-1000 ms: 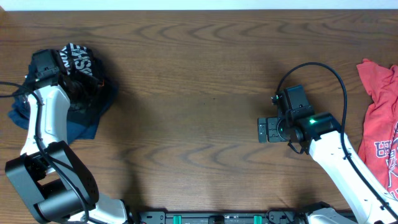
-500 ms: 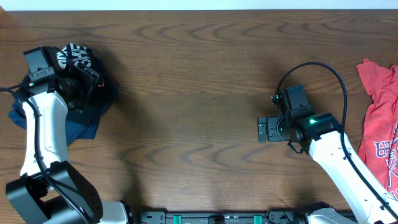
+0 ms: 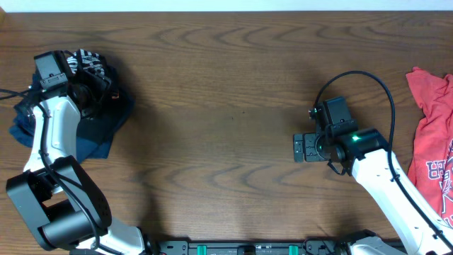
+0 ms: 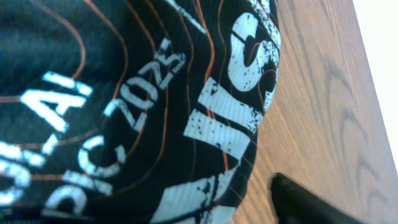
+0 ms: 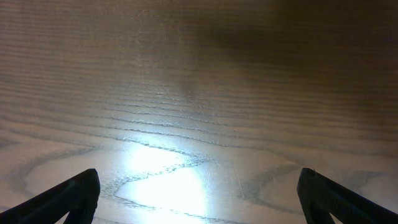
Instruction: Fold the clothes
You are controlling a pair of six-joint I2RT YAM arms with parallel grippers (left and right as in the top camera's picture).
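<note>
Black jersey (image 3: 90, 62) lies bunched, long axis unclear; left jaws over it, spread indiscernible; right jaws wide apart, empty.

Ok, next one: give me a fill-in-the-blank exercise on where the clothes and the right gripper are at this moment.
1. The black jersey lies bunched at the robot's ____ end of the table.
2. The jersey's large lettering is printed in ____.
3. The right gripper hangs over bare wood with its jaws ____.
4. The T-shirt at the table's right edge is ____.

Missing words: left; white; open; red.
</note>
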